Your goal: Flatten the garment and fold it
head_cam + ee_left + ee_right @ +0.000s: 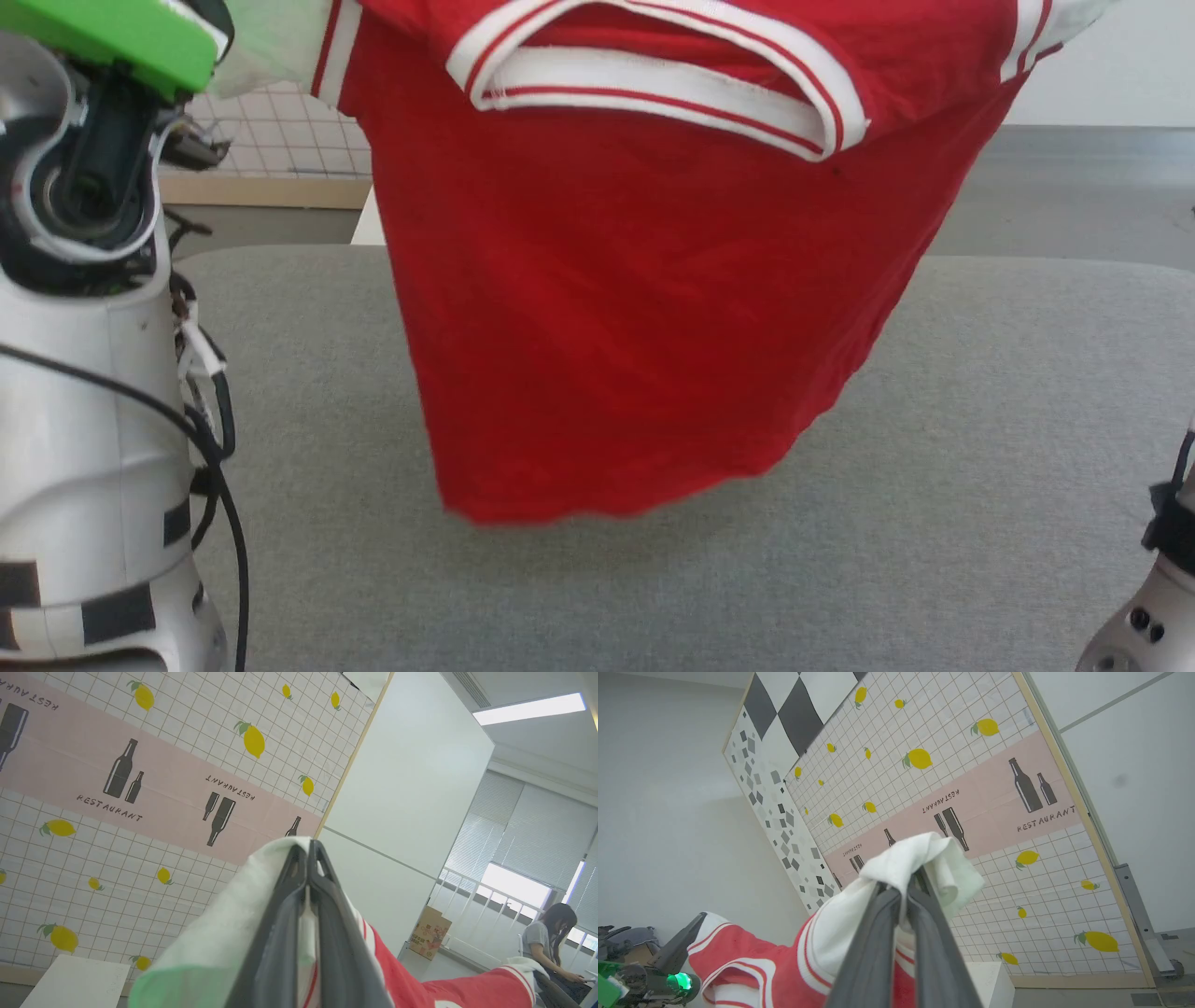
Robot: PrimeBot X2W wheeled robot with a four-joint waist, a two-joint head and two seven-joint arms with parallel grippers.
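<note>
Shirt (635, 327) held up by both sleeves over the table (1008, 439).
The left gripper (308, 851) is pinched tight on one white sleeve and the right gripper (909, 883) on the other, so the red shirt hangs spread between them, collar up, with its hem low over the grey table. Holding it wide at the sleeves likely lets its own weight pull the body straight, ready to be laid flat.

Grey felt-like table (980, 448), rounded far corners
</note>
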